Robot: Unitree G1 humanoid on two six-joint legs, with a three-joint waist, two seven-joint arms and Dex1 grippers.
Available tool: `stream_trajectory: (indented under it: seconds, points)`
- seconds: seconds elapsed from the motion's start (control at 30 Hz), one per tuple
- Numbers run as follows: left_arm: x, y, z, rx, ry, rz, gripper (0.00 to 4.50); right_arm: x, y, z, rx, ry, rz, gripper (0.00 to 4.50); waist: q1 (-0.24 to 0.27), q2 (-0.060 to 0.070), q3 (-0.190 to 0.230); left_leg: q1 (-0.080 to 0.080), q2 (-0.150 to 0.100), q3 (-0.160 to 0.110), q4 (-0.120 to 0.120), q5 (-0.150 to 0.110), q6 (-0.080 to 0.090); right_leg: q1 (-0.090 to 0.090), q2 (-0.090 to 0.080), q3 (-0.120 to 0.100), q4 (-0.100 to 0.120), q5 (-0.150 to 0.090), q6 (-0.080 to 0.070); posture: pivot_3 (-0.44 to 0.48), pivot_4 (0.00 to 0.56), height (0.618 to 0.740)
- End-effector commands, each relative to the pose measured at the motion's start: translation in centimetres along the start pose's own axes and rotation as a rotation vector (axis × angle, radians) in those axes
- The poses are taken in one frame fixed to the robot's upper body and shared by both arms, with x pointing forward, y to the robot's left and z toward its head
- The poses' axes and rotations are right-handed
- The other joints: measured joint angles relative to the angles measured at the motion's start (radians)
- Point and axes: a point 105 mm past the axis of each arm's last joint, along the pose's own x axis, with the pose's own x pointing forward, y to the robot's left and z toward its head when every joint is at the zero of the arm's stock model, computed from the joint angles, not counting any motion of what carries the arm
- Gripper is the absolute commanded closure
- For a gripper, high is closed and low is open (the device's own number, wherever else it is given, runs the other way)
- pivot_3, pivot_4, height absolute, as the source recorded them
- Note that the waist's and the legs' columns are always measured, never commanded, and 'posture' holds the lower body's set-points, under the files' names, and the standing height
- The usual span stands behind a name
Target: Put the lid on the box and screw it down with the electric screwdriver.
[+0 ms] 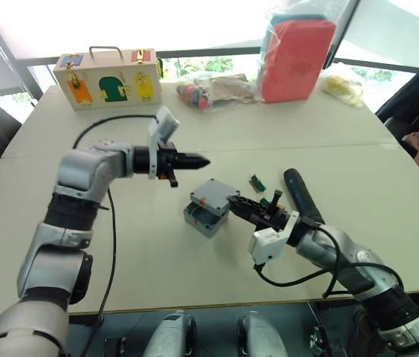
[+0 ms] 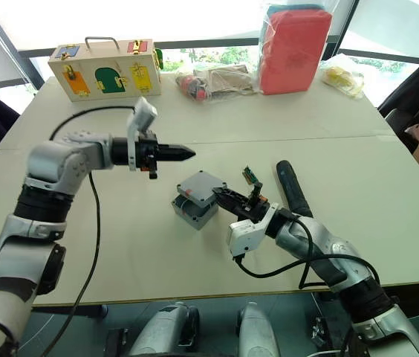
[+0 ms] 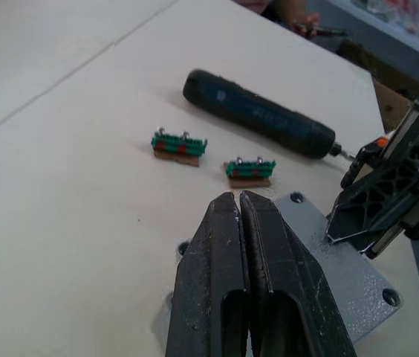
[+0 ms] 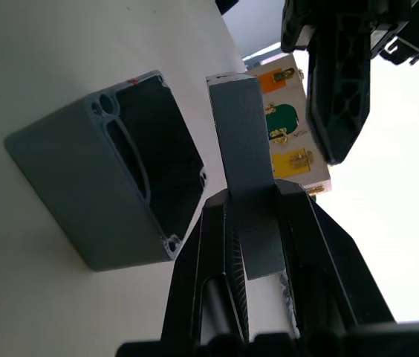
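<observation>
At the far left of the table [image 1: 120,245] stands a wooden box with coloured doors [image 1: 108,77]. My left gripper [image 1: 198,160] hangs in the air above the tabletop, fingers pressed together on nothing, pointing toward the middle. Just below and to the right of its tip sits the box [image 1: 203,217], open side up, with a red mark on its side. Over it I hold the lid [image 1: 214,193], tilted and not seated, one edge clamped between the fingers of my right gripper [image 1: 233,202]; my right wrist view shows the lid edge-on between my fingers with the box cavity uncovered beside it. Right of that lie two small green terminal blocks [image 3: 178,144], then the electric screwdriver [image 1: 300,195], flat on the table, untouched. A red bag [image 1: 296,56] stands at the far edge.
</observation>
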Motion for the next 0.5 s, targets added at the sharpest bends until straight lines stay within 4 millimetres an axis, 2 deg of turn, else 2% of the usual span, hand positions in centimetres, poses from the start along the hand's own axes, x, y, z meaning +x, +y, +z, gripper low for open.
stream_trajectory:
  seconds: [0.03,0.5]
  points:
    - [-0.1,-0.4,0.7,0.073,-0.006,-0.009,4.44,0.6,-1.3,0.4,-0.018,-0.030,-0.058,4.35,-0.002,0.000,0.000,0.000,0.000,0.000,0.000,0.000,0.000,0.000,0.000,0.000,0.000,0.000,0.000,0.000,0.150,0.740]
    - [0.0,-1.2,-1.1,0.060,0.046,-0.015,4.44,1.1,0.0,0.8,-0.032,-0.027,-0.026,4.35,-0.001,0.000,0.000,0.000,0.000,0.000,0.000,0.000,0.000,0.000,0.000,0.000,0.000,0.000,0.000,0.000,0.150,0.740]
